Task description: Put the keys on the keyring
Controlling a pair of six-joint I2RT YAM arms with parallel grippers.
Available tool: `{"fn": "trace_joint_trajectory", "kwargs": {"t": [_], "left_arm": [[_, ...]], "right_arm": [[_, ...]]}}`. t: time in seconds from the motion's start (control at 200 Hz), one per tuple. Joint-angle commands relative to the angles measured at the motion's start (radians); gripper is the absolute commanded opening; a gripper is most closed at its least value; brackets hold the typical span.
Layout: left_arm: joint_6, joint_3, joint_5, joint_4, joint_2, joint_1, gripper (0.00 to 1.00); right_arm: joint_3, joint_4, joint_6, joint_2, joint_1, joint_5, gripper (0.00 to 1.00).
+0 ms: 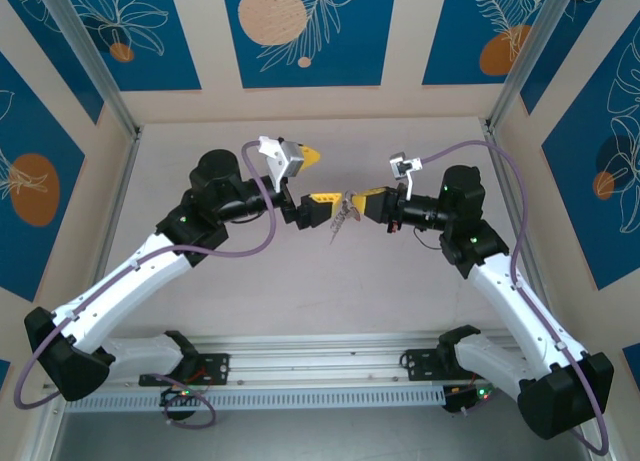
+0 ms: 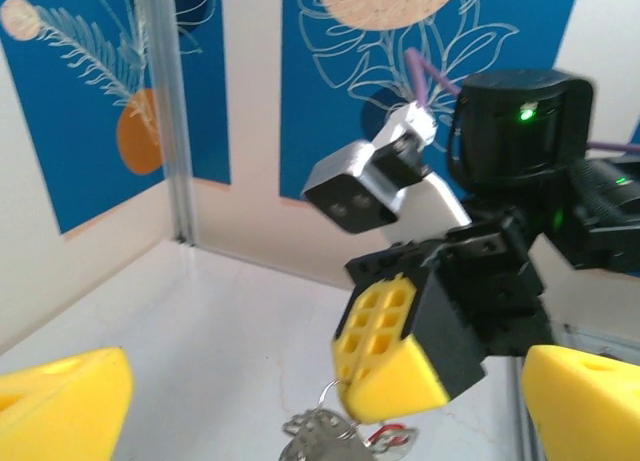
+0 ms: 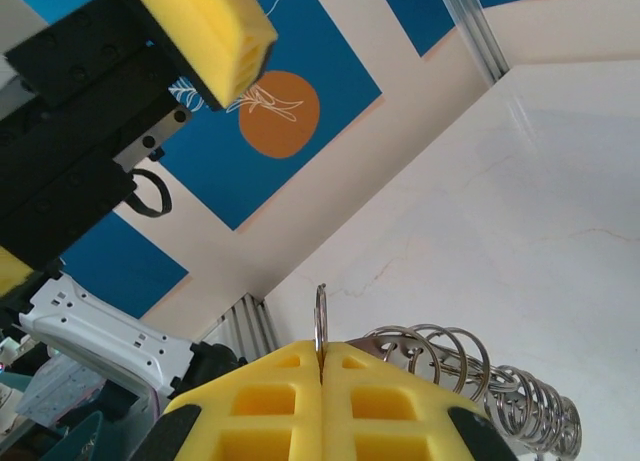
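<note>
Right wrist view: the right gripper [image 3: 322, 353] pinches just the thin edge of the flat grey metal oval keyring [image 3: 320, 313] above the white table [image 3: 520, 181], silvery chain coils [image 3: 450, 356] dangling, while the left gripper [image 1: 322, 178] gapes wide and empty, so the ring could twist or slip out.

Top camera overlooks table [image 1: 330, 291]; wrist cameras closely face each other.

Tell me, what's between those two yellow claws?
The keyring, dangling from the shut right gripper beside the open left gripper; the top view shows it.
</note>
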Motion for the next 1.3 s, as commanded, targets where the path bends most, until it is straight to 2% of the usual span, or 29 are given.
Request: {"fn": "trace_joint_trajectory", "kwargs": {"t": [0.0, 0.135, 0.24, 0.365, 0.645, 0.75, 0.885, 1.105, 1.295], "left_arm": [[0.013, 0.050, -0.132, -0.043, -0.009, -0.005, 1.00], [-0.044, 0.037, -0.324, -0.029, -0.018, -0.005, 1.00], [0.007, 0.072, -0.378, -0.078, -0.006, -0.006, 1.00], [-0.016, 0.120, -0.494, -0.139, 0.020, -0.004, 1.00], [0.023, 0.194, -0.596, -0.258, 0.076, -0.010, 1.00], [0.081, 0.241, -0.545, -0.326, 0.109, -0.010, 1.00], [0.183, 0.288, -0.408, -0.370, 0.151, -0.008, 1.00], [0.363, 0.407, -0.273, -0.476, 0.233, 0.002, 1.00], [0.397, 0.535, -0.096, -0.614, 0.304, 0.045, 1.00]], "right_arm": [[0.082, -0.072, -0.075, 0.000, -0.005, -0.011, 0.00], [0.134, -0.139, -0.136, 0.016, -0.008, -0.012, 0.00], [0.167, -0.169, -0.161, 0.028, -0.010, -0.009, 0.00], [0.194, -0.192, -0.183, 0.037, -0.012, 0.006, 0.00], [0.275, -0.301, -0.231, 0.081, -0.013, 0.066, 0.00], [0.270, -0.295, -0.258, 0.075, -0.013, 0.090, 0.00], [0.274, -0.280, -0.285, 0.070, -0.028, 0.091, 0.00], [0.344, -0.376, -0.401, 0.112, -0.051, 0.027, 0.00], [0.398, -0.460, -0.497, 0.161, -0.062, -0.015, 0.00]]}}
